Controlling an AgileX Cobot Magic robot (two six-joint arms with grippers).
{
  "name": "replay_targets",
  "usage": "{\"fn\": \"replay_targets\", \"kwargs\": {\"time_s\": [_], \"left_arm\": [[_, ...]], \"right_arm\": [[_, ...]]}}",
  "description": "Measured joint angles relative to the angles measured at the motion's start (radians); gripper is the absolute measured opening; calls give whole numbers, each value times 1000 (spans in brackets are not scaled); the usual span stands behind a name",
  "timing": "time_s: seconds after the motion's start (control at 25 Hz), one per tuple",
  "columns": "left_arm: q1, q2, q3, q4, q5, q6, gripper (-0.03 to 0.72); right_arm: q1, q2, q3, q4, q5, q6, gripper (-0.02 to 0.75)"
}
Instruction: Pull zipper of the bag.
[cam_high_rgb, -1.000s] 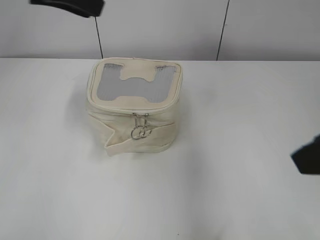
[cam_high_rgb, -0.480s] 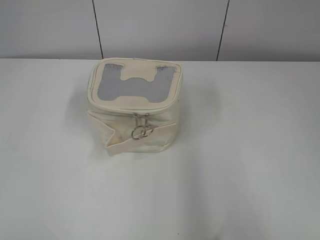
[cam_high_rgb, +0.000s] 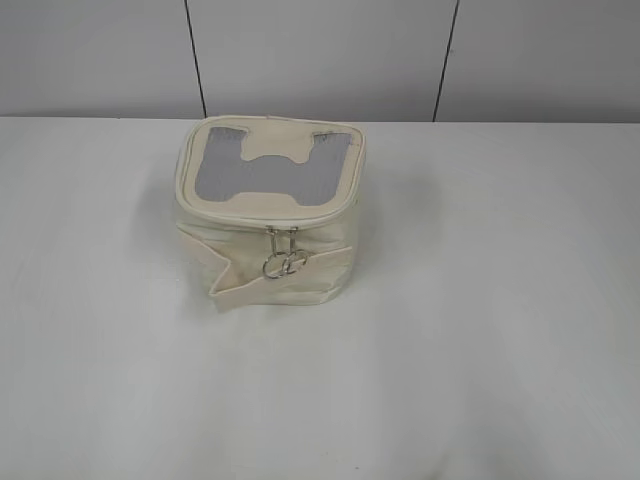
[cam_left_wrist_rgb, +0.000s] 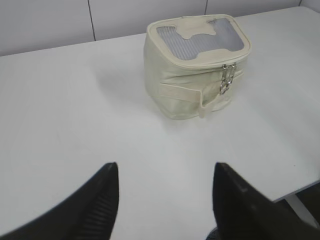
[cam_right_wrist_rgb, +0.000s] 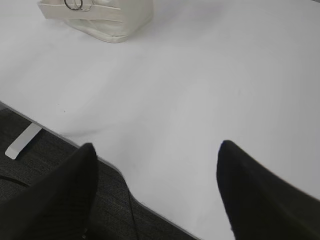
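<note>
The white table (cam_high_rgb: 500, 350) fills the exterior view, which shows no arms. The cream bag (cam_high_rgb: 268, 212) sits left of centre, closed, two zipper pulls (cam_high_rgb: 281, 262) hanging in front. Only the wrist views show the claws: left gripper (cam_left_wrist_rgb: 165, 200) and right gripper (cam_right_wrist_rgb: 155, 195) both spread wide, empty, well apart from the bag.

A cream bag (cam_high_rgb: 268, 215) with a grey mesh top panel (cam_high_rgb: 268, 176) and silver zipper rings (cam_high_rgb: 283, 265) sits on a white table (cam_high_rgb: 480, 300).

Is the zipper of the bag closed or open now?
Closed, it seems: the two pulls hang together at the bag's front, and no gap shows under the lid.
</note>
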Motion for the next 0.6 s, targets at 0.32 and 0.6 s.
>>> {"fn": "replay_targets", "kwargs": {"time_s": [0.32, 0.6], "left_arm": [[12, 0, 4, 4, -10, -17, 458], [14, 0, 4, 4, -10, -18, 438]], "right_arm": [[0, -1, 0, -2, -2, 3, 570], [-5, -1, 0, -2, -2, 3, 570]]}}
